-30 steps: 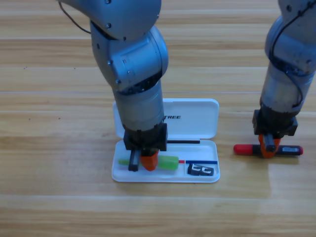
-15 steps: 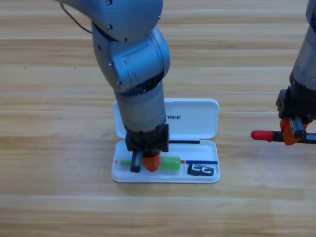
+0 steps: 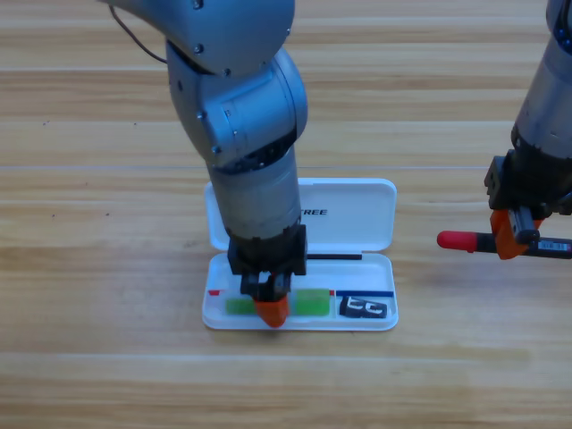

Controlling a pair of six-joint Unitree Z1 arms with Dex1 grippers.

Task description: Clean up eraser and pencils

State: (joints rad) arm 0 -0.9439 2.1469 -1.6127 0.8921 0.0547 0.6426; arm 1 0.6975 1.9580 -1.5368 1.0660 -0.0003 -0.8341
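The right gripper [image 3: 510, 239] at 3 o'clock is clamped on the black pen [image 3: 500, 242], carried near its middle, so it is well balanced. The left gripper [image 3: 271, 304] sits over the green pencil [image 3: 308, 302] in the white case [image 3: 357, 219] at 6 o'clock; can't tell its grip. The eraser [image 3: 363, 307] is inside too.

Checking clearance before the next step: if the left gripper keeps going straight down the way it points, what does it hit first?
The green pencil, most likely. The left gripper points down over its middle, inside the tray of the white case; whether it already touches is unclear.
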